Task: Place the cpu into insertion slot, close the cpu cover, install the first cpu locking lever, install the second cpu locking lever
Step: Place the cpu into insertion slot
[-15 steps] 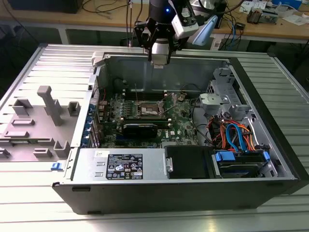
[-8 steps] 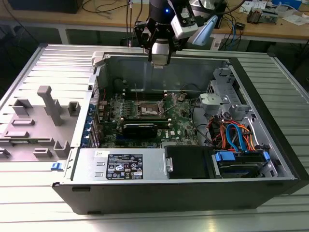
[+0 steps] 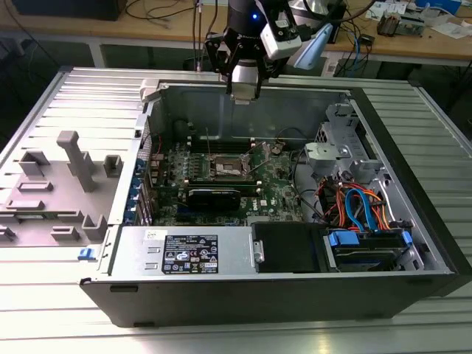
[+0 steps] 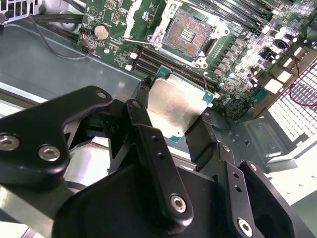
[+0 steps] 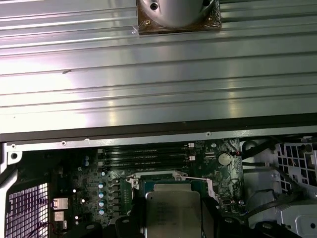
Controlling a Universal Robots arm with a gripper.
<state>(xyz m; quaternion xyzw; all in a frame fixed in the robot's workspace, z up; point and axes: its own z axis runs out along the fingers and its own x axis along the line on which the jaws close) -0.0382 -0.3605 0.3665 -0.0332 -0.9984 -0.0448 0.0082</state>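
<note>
My gripper (image 3: 243,91) hangs over the back wall of the open computer case, above the green motherboard (image 3: 276,181). It is shut on the cpu (image 4: 176,106), a flat silvery square with a green edge, pinched between two black fingers (image 4: 144,94). The first wrist view shows the same cpu (image 5: 172,210) in the gripper (image 5: 172,215). The insertion slot (image 4: 188,32) lies bare with its dark pin field showing inside a silvery rim, a short way beyond the cpu. In the exterior view the insertion slot (image 3: 227,168) sits mid-board with thin levers (image 3: 207,141) raised beside it. I cannot pick out the cpu cover.
A long black card (image 3: 214,198) lies just in front of the slot. Memory slots (image 4: 158,62) run between cpu and slot. A drive cage with orange and blue cables (image 3: 361,210) fills the exterior view's right. The power supply (image 3: 184,251) lines the near wall. A grey fixture (image 3: 74,158) stands outside.
</note>
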